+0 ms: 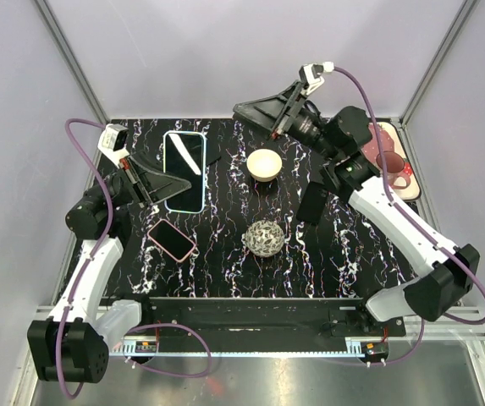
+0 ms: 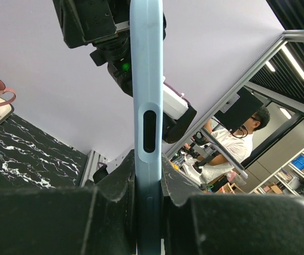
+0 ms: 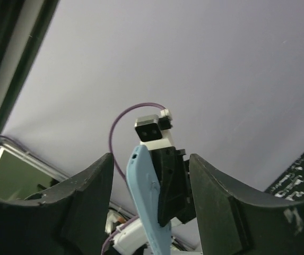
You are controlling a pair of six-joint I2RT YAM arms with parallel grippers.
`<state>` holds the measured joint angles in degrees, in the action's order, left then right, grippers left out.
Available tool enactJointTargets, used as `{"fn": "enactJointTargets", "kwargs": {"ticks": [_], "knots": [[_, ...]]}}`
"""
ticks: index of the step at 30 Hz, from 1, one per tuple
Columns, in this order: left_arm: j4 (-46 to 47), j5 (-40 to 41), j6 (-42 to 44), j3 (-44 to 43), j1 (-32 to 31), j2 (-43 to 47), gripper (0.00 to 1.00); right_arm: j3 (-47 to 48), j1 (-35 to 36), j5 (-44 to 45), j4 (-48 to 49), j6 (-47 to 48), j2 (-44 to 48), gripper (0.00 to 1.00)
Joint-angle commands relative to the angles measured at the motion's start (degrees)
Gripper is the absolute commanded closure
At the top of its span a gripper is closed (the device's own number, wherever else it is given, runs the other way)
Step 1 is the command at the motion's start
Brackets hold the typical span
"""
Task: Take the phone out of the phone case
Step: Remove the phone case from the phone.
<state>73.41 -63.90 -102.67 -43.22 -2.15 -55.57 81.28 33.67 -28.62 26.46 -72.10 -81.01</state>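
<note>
step: freeing phone (image 1: 183,165) from phone case (image 2: 146,64) — not yet out | left gripper (image 2: 147,186) clamping the phone case over table's (image 1: 327,254) left side | right gripper (image 3: 150,159) gaping, empty | next: likely needing a corner peeled back

In view are two arms, the left arm (image 1: 91,269) and the right arm (image 1: 399,222), one blue-cased phone (image 1: 184,172), one pink-rimmed phone (image 1: 172,239), one cream bowl (image 1: 264,164), one silvery ball (image 1: 265,238) and one pink mug (image 1: 392,161).

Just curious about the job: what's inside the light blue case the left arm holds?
A phone with a dark glossy screen fills the light blue case, clamped at one edge by the left gripper. Its back is hidden by the case.
</note>
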Motion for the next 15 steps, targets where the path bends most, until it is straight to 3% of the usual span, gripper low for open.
{"fn": "enactJointTargets", "kwargs": {"ticks": [1, 6, 15], "knots": [[20.7, 1.5, 0.5, -0.4, -0.1, -0.3, 1.00, 4.8, 3.9, -1.8, -12.0, 10.4, -3.9, 0.36], [20.7, 1.5, 0.4, 0.2, -0.3, -0.8, 1.00, 6.3, 6.1, -1.2, -14.1, 12.1, -5.5, 0.36], [20.5, 1.2, 0.3, 0.0, -0.3, -1.0, 1.00, 2.5, 6.2, -2.3, -3.2, 5.8, -4.9, 0.36]]}}
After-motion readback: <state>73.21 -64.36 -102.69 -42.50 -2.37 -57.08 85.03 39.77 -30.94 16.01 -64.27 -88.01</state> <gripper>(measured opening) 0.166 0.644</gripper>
